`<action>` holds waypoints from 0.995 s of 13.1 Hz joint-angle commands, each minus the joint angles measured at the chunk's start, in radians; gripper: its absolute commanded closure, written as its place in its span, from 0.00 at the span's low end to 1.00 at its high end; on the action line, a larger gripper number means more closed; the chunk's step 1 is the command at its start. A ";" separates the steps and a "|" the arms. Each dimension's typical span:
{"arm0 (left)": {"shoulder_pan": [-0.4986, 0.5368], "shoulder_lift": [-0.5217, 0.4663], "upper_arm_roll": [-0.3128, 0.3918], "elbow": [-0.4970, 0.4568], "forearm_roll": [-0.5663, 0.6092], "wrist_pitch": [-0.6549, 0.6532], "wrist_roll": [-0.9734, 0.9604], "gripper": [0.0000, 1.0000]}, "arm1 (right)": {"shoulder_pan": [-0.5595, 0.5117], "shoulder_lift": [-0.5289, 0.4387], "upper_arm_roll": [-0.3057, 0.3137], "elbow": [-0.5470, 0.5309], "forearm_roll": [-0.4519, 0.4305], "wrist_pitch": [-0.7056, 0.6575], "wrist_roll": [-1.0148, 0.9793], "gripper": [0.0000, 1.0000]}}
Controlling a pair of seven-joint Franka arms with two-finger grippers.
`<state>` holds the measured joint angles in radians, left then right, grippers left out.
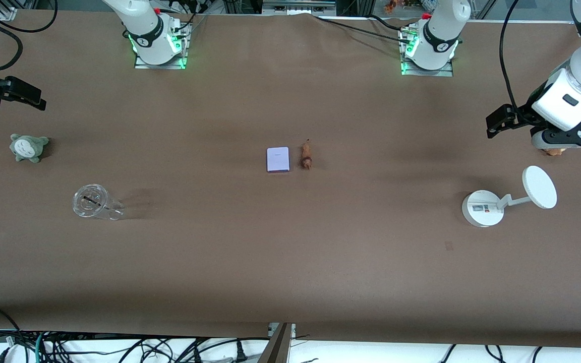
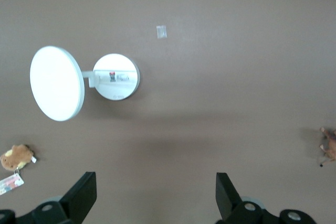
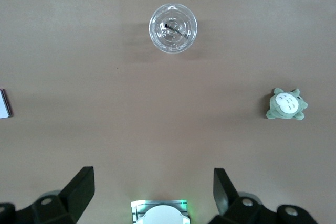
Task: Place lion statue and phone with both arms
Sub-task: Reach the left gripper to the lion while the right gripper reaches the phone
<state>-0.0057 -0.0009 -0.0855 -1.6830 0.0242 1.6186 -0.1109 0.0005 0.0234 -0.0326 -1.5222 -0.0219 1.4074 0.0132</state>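
Phone (image 1: 278, 159) lies flat at mid-table, lion statue (image 1: 306, 156) just beside it toward the left arm's end, apart by a thin gap. Neither is held.

Left gripper (image 2: 156, 203) hangs high over the left arm's end of the table, fingers spread wide, nothing between them. Below it: white round-based stand (image 1: 482, 208) with its disc (image 1: 539, 187), and a tan plush toy (image 2: 17, 157). The lion statue shows only at the edge of the left wrist view.

Right gripper (image 3: 153, 198) hangs over the right arm's end, fingers likewise spread and empty. Clear plastic cup (image 1: 94, 202) and grey-green plush creature (image 1: 28, 147) sit in that area.

Judgement: both items appear not yet handled, arms still to move in.

Risks if either arm moves to centre:
- the two items lie so close that a finger descending on one could nudge the other;
- the phone is thin and flat, so fingers may skate off its edges;
- the lion statue is small and likely to roll or tip;
- both arms converging on the same spot could collide.
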 commanded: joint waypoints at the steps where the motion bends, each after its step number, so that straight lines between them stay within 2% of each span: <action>1: -0.008 -0.008 -0.002 0.000 -0.024 -0.064 0.016 0.00 | -0.004 0.010 0.002 0.024 -0.009 -0.010 -0.010 0.00; 5: -0.014 0.018 -0.031 -0.011 -0.096 -0.098 0.010 0.00 | 0.009 0.036 0.010 0.024 -0.009 0.017 0.004 0.00; 8: -0.014 0.036 -0.112 -0.018 -0.099 -0.095 -0.022 0.00 | 0.044 0.116 0.013 0.024 -0.007 0.054 0.007 0.00; 11: -0.016 0.087 -0.175 -0.018 -0.127 -0.069 -0.139 0.00 | 0.072 0.183 0.013 0.024 0.008 0.090 0.010 0.00; 13: -0.016 0.129 -0.239 -0.033 -0.127 -0.002 -0.211 0.00 | 0.079 0.228 0.013 0.024 0.061 0.122 0.013 0.00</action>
<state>-0.0247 0.0902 -0.2780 -1.7063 -0.0817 1.5633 -0.2564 0.0754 0.2154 -0.0187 -1.5218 -0.0026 1.5166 0.0162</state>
